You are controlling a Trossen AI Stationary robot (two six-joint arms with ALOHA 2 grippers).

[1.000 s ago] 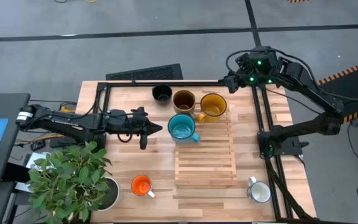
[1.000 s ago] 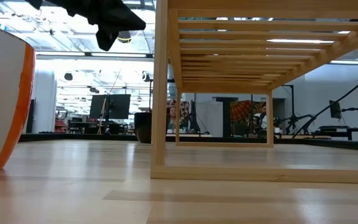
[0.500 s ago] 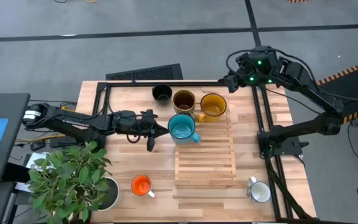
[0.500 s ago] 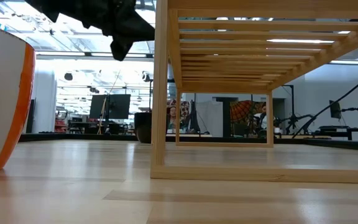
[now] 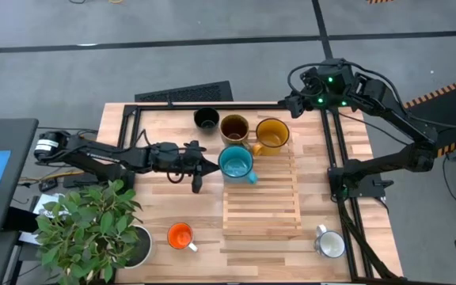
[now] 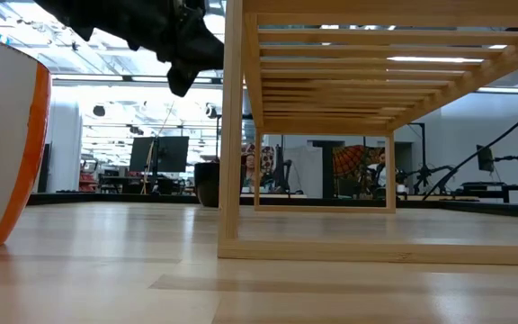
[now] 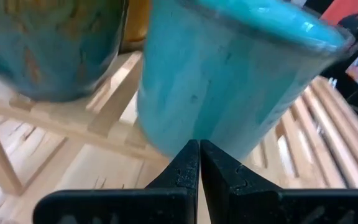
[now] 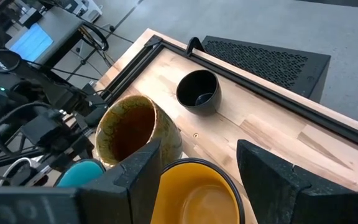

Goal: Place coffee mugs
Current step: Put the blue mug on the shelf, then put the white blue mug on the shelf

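Six mugs in all, one per colour. Teal mug (image 5: 233,162) standing on the slatted wooden rack (image 5: 261,207) at its left edge, just ahead of the left pincer (image 5: 204,166), fingers pressed together, tip almost at the mug's wall; contact not discernible. Brown mug (image 5: 234,129) and yellow mug (image 5: 271,134) side by side on the rack's far edge, under the right pincer (image 8: 197,171), fingers spread wide, holding nothing. Black mug (image 5: 206,119) on the tabletop (image 5: 157,198) near the far rail. Orange mug (image 5: 180,235) and white mug (image 5: 330,244) near the front edge, well apart. One potted plant (image 5: 93,226) at the front-left corner.
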